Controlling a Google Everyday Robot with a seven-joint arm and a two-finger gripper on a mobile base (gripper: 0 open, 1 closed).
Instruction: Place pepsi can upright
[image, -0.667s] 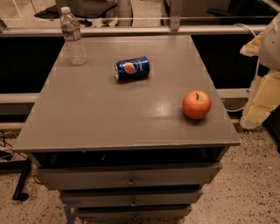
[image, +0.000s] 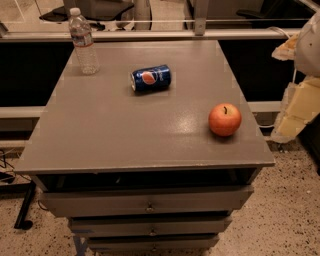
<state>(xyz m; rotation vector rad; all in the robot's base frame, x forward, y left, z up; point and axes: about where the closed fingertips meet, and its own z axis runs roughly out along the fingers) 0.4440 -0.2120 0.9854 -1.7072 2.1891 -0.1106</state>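
Observation:
The pepsi can (image: 151, 78) is blue with the round Pepsi logo. It lies on its side on the grey cabinet top (image: 115, 130), towards the back middle, its silver end facing left. My gripper (image: 296, 114) is a pale cream shape at the right edge of the camera view, off the cabinet's right side and above the top's level. It is far from the can and holds nothing that I can see.
A clear plastic water bottle (image: 83, 41) stands upright at the back left corner. A red apple (image: 225, 119) sits near the right edge. Drawers (image: 147, 202) are below the front edge. A rail and dark gap lie behind the cabinet.

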